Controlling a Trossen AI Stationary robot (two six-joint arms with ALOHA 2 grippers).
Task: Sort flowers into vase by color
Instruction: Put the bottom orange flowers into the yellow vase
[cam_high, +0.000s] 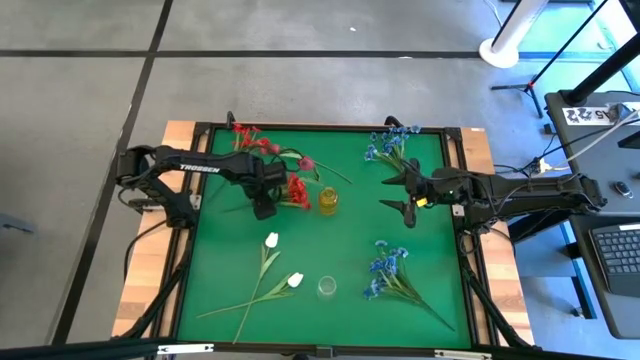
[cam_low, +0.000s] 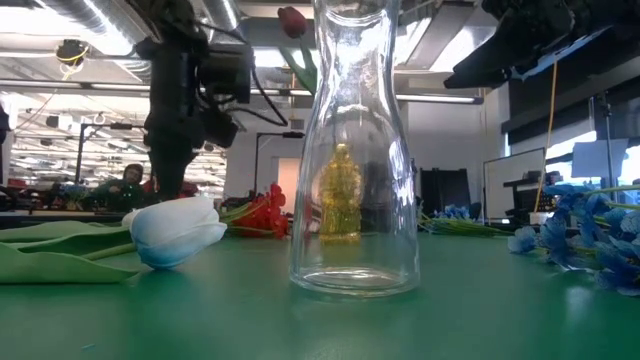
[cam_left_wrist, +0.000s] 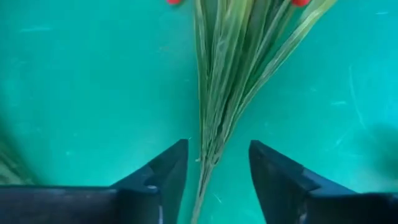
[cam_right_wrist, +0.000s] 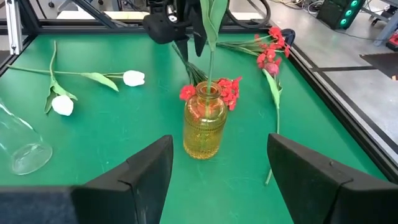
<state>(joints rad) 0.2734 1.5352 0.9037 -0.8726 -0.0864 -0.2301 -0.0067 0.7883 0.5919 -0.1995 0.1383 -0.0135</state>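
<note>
My left gripper is open and points down over a red spray lying beside the yellow vase. In the left wrist view the gripper has a finger on each side of the spray's bundled green stems, touching nothing. A green stem stands in the yellow vase, with a dark red bud high above. My right gripper is open and hovers to the right of that vase. More red sprays and a dark pink bud lie flat on the mat.
A clear glass vase stands near the near edge. Two white tulips lie to its left. Blue sprays lie at the far right and the near right. The green mat has a raised dark frame.
</note>
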